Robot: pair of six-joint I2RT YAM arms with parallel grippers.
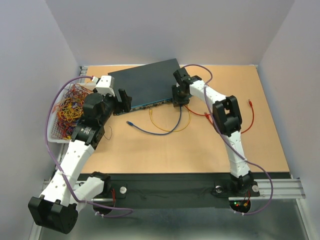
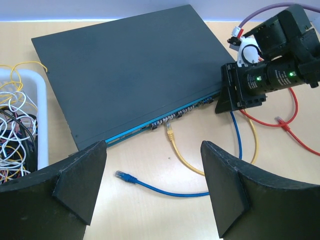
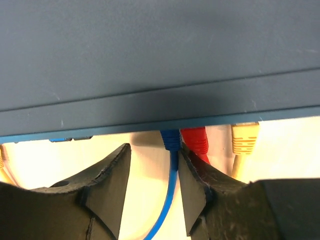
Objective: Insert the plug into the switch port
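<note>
**Top view.** A light wooden counter (image 1: 200,150) is seen closed in on three sides by pale grey walls (image 1: 165,30). The switch (image 1: 145,82) is laid flat toward 12 o'clock, with its socket face turned toward 6 o'clock. A white wire basket (image 1: 59,139) stuffed with tangled cables is set at 9 o'clock. The left tool (image 1: 124,100) is held at the switch's 7 o'clock corner. The right tool (image 1: 179,97) is placed against the socket face near the 5 o'clock corner. A blue cable (image 1: 150,132) and a yellow cable (image 1: 167,131) are looped on the counter just 6 o'clock of the switch, and a red cable (image 1: 251,115) is left toward 3 o'clock.

**Left wrist view.** The left tool (image 2: 154,150) is spread wide, with nothing gripped. A loose blue plug (image 2: 125,176) is seen on the bare counter between its fingers (image 2: 80,185). A yellow plug (image 2: 170,133) is seen at a socket mid-face.

**Right wrist view.** The upper half is filled by the switch's dark face. The blue plug (image 3: 171,138) is set at the socket row, with its tip hidden under the switch's edge, so full seating cannot be told. The right tool (image 3: 152,155) is parted around it: the 3 o'clock finger is just beside the cable and the 9 o'clock finger is clear of it. A red plug (image 3: 196,140) and another yellow plug are lined up at the blue plug's 3 o'clock.
</note>
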